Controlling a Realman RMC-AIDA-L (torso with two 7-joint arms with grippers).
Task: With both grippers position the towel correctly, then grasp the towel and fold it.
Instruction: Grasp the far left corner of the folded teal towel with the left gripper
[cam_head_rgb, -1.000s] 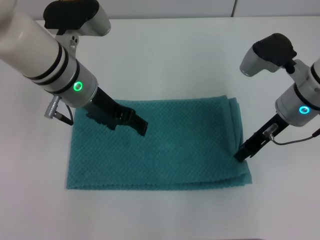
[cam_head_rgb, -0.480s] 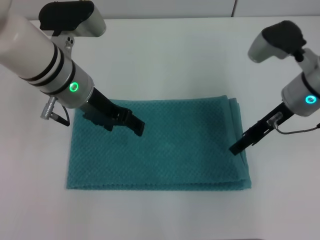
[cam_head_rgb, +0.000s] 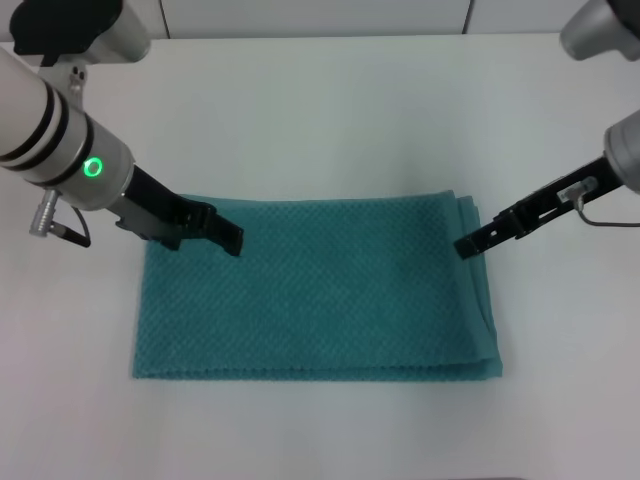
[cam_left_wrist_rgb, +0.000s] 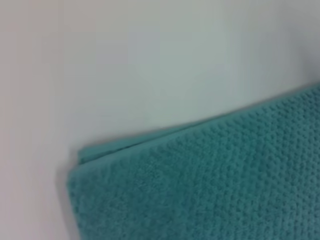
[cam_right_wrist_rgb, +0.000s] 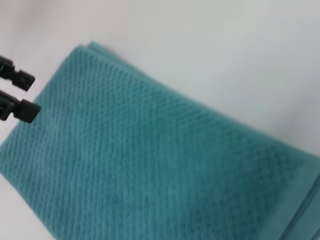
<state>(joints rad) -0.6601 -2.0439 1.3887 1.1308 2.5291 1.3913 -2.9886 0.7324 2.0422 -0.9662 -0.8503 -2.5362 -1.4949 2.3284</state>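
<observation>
Right end effector higher over waffle-weave towel (cam_head_rgb: 320, 290)

Your robot: two white cylindrical arms
Left arm (cam_head_rgb: 50, 130): black bands, green ring; black grippers; right arm (cam_head_rgb: 625, 150): thin cable.

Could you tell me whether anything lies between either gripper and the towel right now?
Nothing visible does. The towel lies flat on the bare white table. The left gripper sits over its far left corner and the right gripper over its far right edge, with only open air beneath each.
</observation>
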